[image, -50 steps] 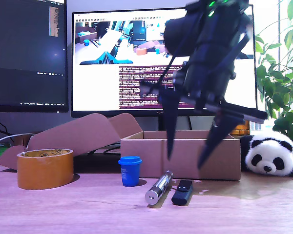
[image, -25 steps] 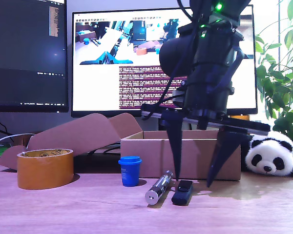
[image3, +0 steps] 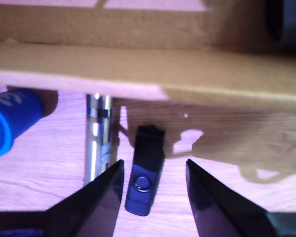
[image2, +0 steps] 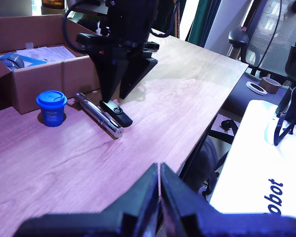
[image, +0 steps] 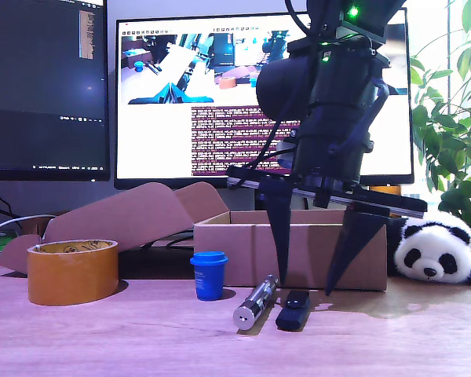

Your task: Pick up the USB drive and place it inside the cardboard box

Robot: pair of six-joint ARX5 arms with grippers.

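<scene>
Wood desk (image: 141,338), monitors behind. USB drive (image3: 144,175) lies near, w/ silver cylinder (image3: 97,140) just beside it, cardboard box (image: 243,239) beyond. My second gripper (image3: 153,180) is spread, straddling the drive: drop straight, keep clear of cylinder, pinch the long sides. My first gripper (image2: 159,180) is pressed together, empty. Box interior hidden in ext. view.

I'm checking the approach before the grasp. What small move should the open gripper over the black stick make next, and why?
Probably a straight descent. My second gripper is open, its fingers either side of the USB drive, which lies on the table beside the silver cylinder. In the exterior view the fingertips look just above the drive. One finger seems close to the cylinder, so lower slowly, then close.
</scene>
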